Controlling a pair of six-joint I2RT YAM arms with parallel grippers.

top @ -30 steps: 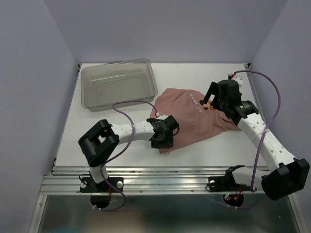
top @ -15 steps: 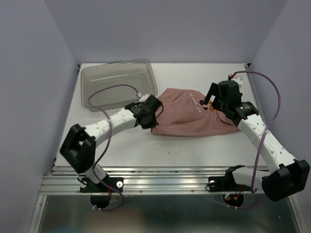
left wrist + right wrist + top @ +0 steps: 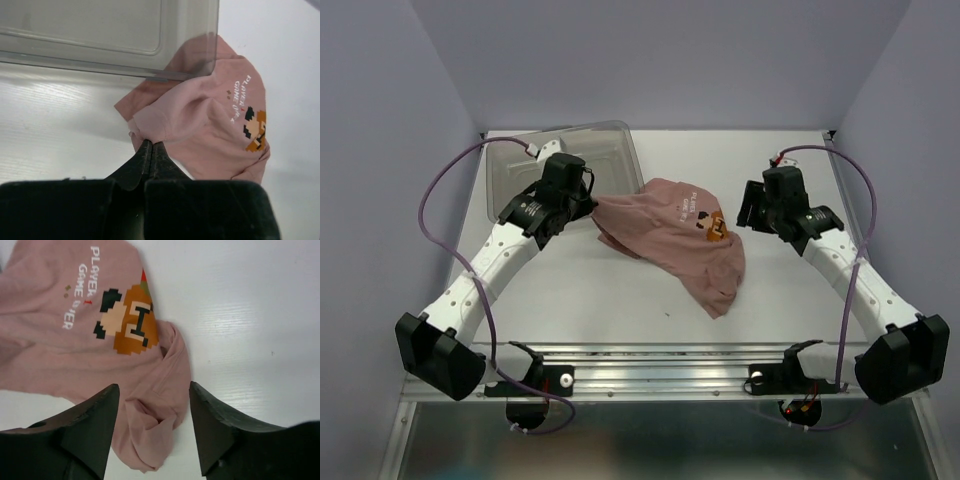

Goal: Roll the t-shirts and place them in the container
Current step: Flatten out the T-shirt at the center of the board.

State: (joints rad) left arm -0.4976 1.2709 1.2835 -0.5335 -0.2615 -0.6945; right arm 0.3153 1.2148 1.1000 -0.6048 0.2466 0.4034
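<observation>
We see the pink t-shirt (image 3: 672, 235) lying crumpled at mid-desk (image 3: 570, 300), graphic up. Our left end effector (image 3: 151, 146) is clenched on the shirt's left edge, just beside the clear bin (image 3: 535, 175). Our right end effector (image 3: 152, 387) is released, its fingers spread over the shirt's right side.

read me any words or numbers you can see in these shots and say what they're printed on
"PLAYER" followed by a small red "1": white block letters on the dusty-pink cotton t-shirt, beside the orange and black pixel-figure print.
"GAME OVER": second line of the same print; the O is faint, so that letter is partly a guess.
The clear plastic bin carries no readable label, and no other text is readable.
</observation>
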